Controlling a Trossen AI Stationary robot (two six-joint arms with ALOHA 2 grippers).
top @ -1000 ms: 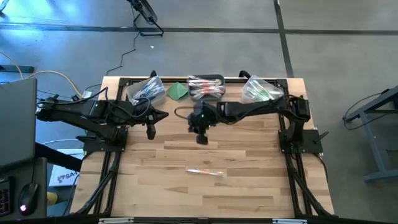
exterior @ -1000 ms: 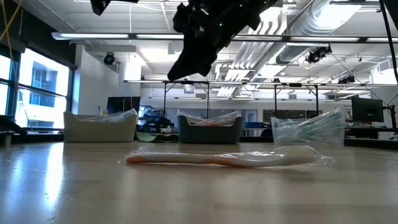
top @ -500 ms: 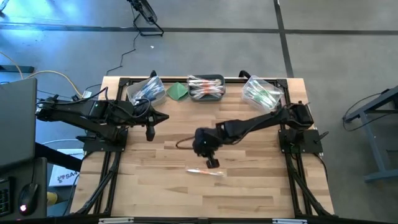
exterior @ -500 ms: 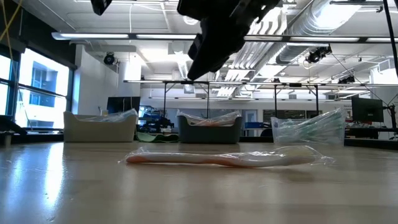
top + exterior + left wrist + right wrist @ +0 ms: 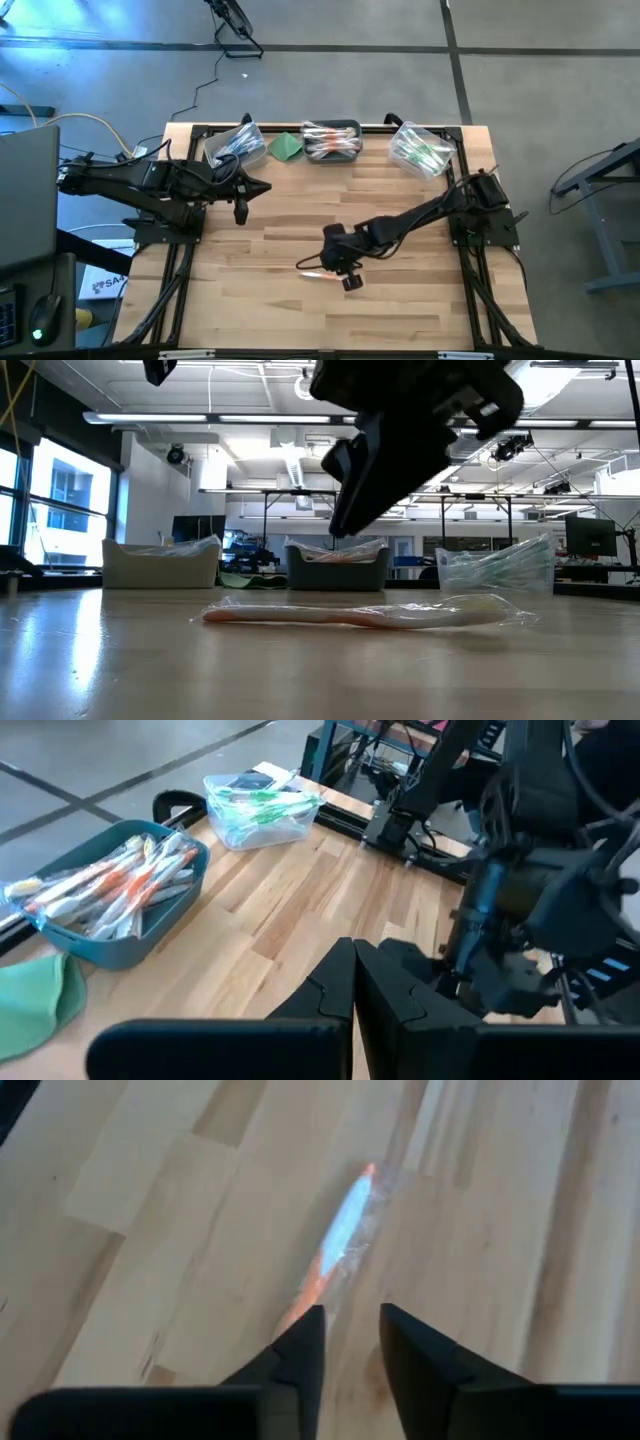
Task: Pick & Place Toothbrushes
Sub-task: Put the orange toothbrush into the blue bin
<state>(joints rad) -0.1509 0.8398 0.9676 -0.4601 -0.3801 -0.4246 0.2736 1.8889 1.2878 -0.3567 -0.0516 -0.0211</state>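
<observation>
The right arm [image 5: 420, 215] has swung away from the bins at the table's twelve o'clock edge and now reaches toward the six o'clock side, so its right gripper [image 5: 349, 277] hangs just above the lone orange toothbrush [image 5: 318, 273]. A second ago that gripper stood near the middle bin [image 5: 331, 141]; half a second ago it was midway. I take this as the approach to a fresh pick: the toothbrush lies flat on the wooden table [image 5: 250, 300], untouched, in its clear wrapper, toward six o'clock of centre, well apart from the bins. In the right wrist view the two fingers [image 5: 300, 1345] stand a narrow gap apart, with nothing between them, pointing at the toothbrush's orange end.

The left arm [image 5: 150, 185] has not moved; its left gripper [image 5: 242, 210] waits at about ten o'clock with fingers pressed together, empty.

At twelve o'clock the middle bin holds orange toothbrushes, the left bin [image 5: 236, 145] blue ones, the right bin [image 5: 420, 150] green ones; a green cloth [image 5: 286, 146] lies between the left and middle bins.

No brand or label on the wrapper or bins can be read. A white sheet with lettering [image 5: 103, 284] lies on the floor off the table's nine o'clock side, too small to make out.
</observation>
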